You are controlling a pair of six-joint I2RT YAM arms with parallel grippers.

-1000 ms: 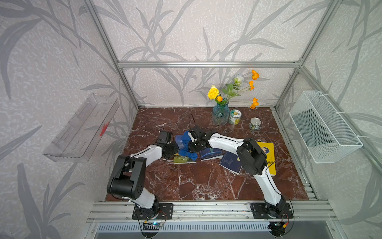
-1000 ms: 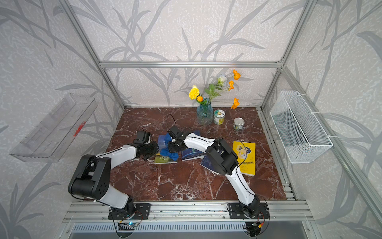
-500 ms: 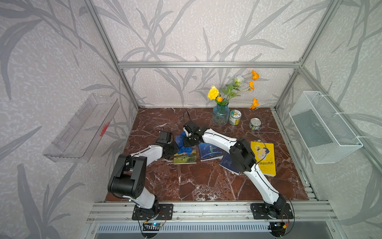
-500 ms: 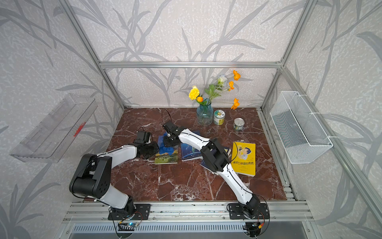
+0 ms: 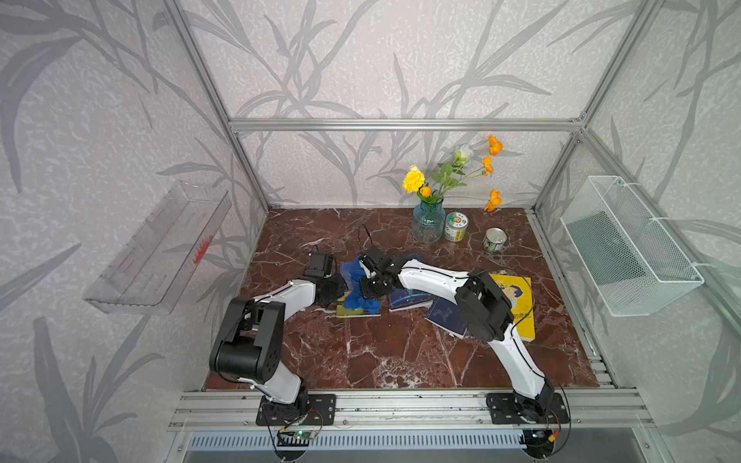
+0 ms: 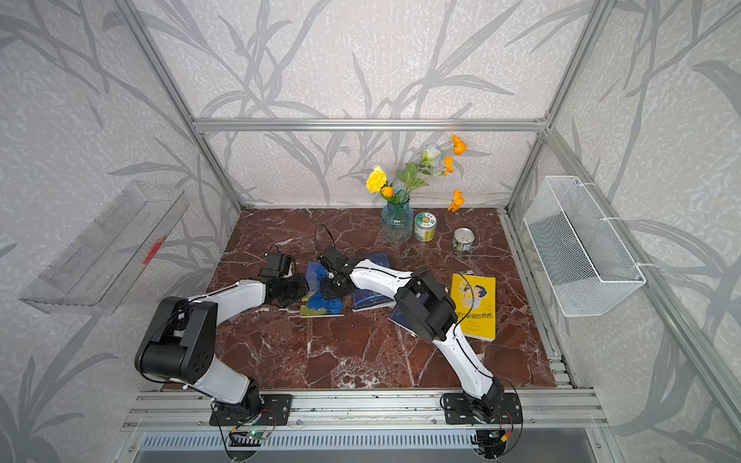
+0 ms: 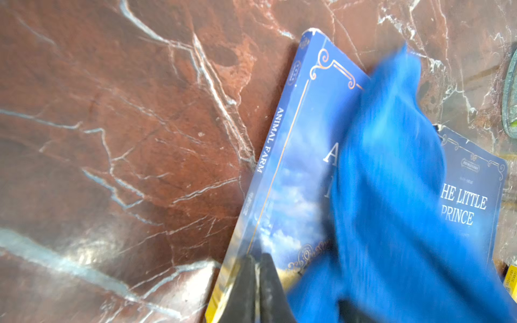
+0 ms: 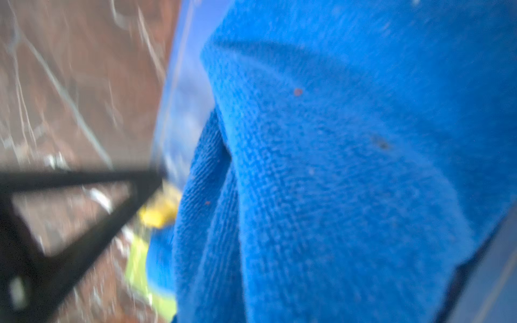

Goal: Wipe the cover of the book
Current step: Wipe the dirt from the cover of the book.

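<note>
Blue cloth [image 5: 353, 298], seemingly pinched by right gripper [image 5: 368, 290], drapes the book [image 7: 291, 173] beneath closed left gripper [image 7: 257, 282].

Left arm [image 5: 294, 294] and right arm [image 5: 433, 278] have white shells, black joints, thin black cables.

Glass vase [image 5: 428, 226] of flowers [image 5: 414, 180], labelled tin [image 5: 456, 227] just beside it, silver tin [image 5: 494, 239], yellow book [image 5: 523, 296], wire basket [image 5: 629, 256]

books [image 5: 357, 312] [image 5: 411, 298] [image 5: 443, 316] [image 5: 521, 320]: 4 | blue cloth [image 5: 363, 300]: 1 | cans [image 5: 456, 226] [image 5: 494, 239]: 2 | vase [image 5: 428, 224]: 1 | wire basket [image 5: 625, 248]: 1 | clear tray [image 5: 160, 248]: 1
</note>
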